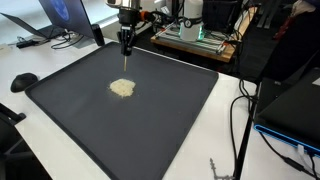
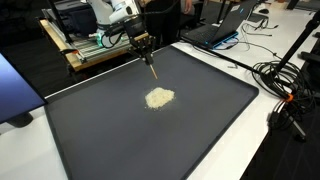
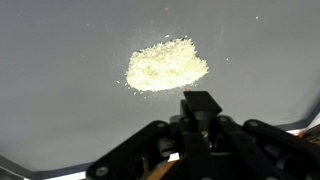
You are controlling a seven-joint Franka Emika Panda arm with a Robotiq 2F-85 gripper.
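Observation:
A small heap of pale crumbs (image 1: 122, 88) (image 2: 159, 97) (image 3: 166, 64) lies near the middle of a large dark mat (image 1: 170, 120) (image 2: 200, 130). My gripper (image 1: 126, 42) (image 2: 144, 46) (image 3: 200, 135) hangs over the mat's far part, short of the heap. Its jaws are shut on a thin stick-like tool (image 1: 125, 58) (image 2: 151, 66) that points down toward the mat. In the wrist view the gripper's dark end (image 3: 201, 104) sticks out just below the heap. I cannot tell whether the tip touches the mat.
The mat lies on a white table (image 1: 40, 65) (image 2: 285, 150). Laptops (image 1: 62, 15) (image 2: 225, 25), cables (image 1: 245, 110) (image 2: 285, 80) and a wooden rack with equipment (image 1: 195, 35) (image 2: 85, 45) surround it. A dark round object (image 1: 24, 81) sits by one mat corner.

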